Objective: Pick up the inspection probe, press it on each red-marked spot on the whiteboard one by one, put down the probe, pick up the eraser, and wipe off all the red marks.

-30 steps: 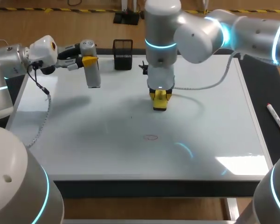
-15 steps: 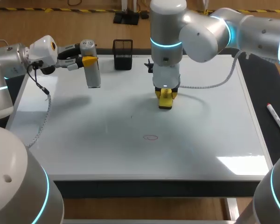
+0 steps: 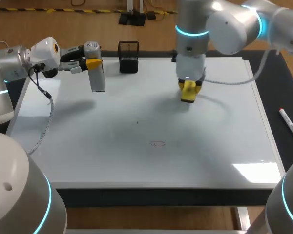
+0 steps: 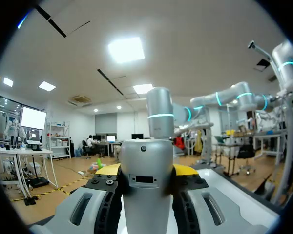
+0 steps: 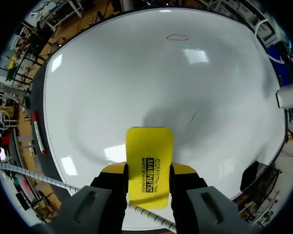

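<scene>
A thin red oval mark [image 3: 158,143] sits on the whiteboard [image 3: 224,146] in the lower middle of the head view. A tiny dark speck [image 3: 137,122] lies just above and left of it. At the right edge a red-capped marker [image 3: 290,125] lies on the dark tabletop [image 3: 283,92], off the board.

Farther in, right of centre, the right hand [image 3: 188,92] points down over the board, its yellow fingers clamped on two sides of the eraser [image 3: 187,91]. The eraser is a flat, bright yellow block with rounded corners and black print, and it sticks out past the fingertips. Its lower edge is clear of the board. It is well apart from the red mark. In the right wrist view the eraser [image 5: 149,165] fills the gap of the hand [image 5: 149,170], with the mark [image 5: 177,36] far ahead of it.

In the upper left, the left hand [image 3: 90,64] grips the inspection probe [image 3: 96,73], a pale grey cylinder that hangs upright over the board's far left part. The left wrist view shows the probe [image 4: 146,180] pinched between the fingers [image 4: 107,169].

A black mesh holder [image 3: 128,57] stands at the board's far edge, just right of the probe.
</scene>
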Available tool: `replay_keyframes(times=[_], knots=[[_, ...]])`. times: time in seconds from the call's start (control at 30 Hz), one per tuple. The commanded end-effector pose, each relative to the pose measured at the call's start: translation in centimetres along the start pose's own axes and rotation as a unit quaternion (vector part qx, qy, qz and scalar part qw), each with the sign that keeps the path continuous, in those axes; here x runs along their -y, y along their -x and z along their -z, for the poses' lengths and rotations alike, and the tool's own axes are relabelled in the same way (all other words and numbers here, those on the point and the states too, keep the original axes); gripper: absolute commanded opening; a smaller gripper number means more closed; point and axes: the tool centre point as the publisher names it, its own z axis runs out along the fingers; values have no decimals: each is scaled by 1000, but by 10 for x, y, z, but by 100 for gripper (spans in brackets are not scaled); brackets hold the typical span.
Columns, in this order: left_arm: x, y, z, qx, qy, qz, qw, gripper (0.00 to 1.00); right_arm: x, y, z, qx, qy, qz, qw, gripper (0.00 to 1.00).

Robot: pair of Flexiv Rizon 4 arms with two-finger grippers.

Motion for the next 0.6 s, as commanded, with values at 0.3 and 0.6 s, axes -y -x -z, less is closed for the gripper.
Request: replay_keyframes(times=[0.3, 0.6], knots=[[1, 0, 0, -1, 0, 0, 1000, 0, 34, -44, -4, 1, 10, -46, 999, 0], [1, 0, 0, -1, 0, 0, 1000, 0, 37, -46, -4, -5, 17, -51, 999, 0]])
